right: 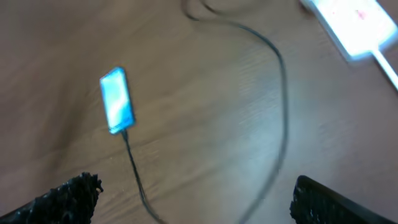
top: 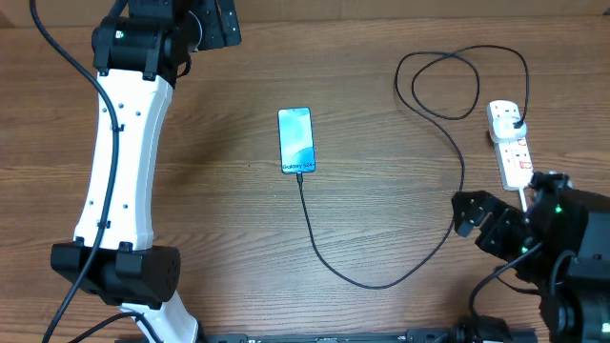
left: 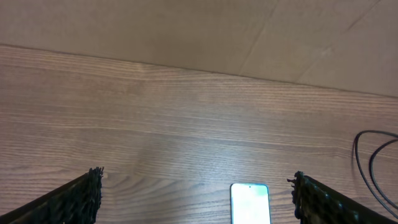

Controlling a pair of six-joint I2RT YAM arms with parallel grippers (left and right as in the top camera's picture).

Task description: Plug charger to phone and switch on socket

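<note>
**Phone** (top: 295, 140) lay screen-up and lit near the middle of the table (top: 238, 238). The charger (top: 381, 284) tip stood at its near short end, seemingly seated. The cable swept near, then right and far, and looped before its plug met the socket (top: 512, 145) at the right edge. Whether the switch was on could not be told.

**Risks, as judged.**
- A reach for the switch could snag the slack cable running just left of the socket and drag the tip out of the phone.
- An off-centre press could slide the light strip rather than tip its switch.
- The white cord (top: 522, 195) lay between the right gripper and the strip, and could be caught.

**Arms.**
- Right gripper (right: 193, 183) hovered at the near right, close to the socket's near end, tilted toward the table. Its jaws were fully apart and empty.
- Left gripper (left: 196, 182) was held at the far left, well apart from the phone. Its jaws were likewise wide and empty.
</note>
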